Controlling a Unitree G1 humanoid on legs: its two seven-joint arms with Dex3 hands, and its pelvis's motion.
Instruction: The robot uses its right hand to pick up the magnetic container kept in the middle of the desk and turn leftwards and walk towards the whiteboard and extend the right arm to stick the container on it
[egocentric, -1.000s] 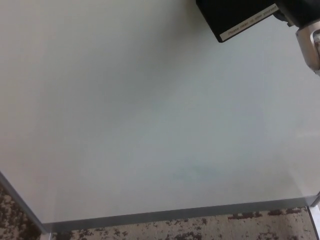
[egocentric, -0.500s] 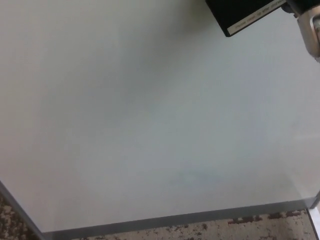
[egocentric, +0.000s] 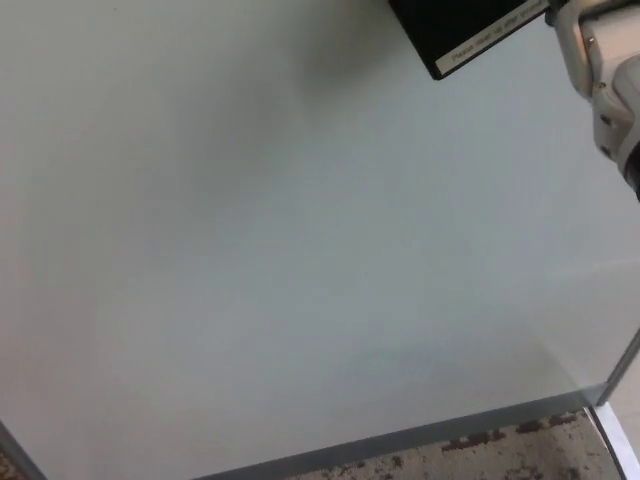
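Observation:
The magnetic container (egocentric: 452, 32) is a black box with a white label strip along its lower edge, cut off by the top right of the head view. It lies against the pale whiteboard (egocentric: 280, 250), which fills nearly the whole picture. My right arm's silver-white wrist (egocentric: 600, 80) comes in at the upper right, right beside the container. The hand itself is almost wholly past the top edge, so its hold on the container is hidden. My left hand does not show.
The whiteboard's grey bottom frame (egocentric: 400, 440) runs along the bottom, with its right corner (egocentric: 600, 395) at the lower right. Below it lies a strip of brown-and-cream patterned carpet (egocentric: 480, 452).
The whole picture has shifted and tilted, so the camera has moved. More of my right wrist shows now, lower in the picture, and the container still sits at the top right.

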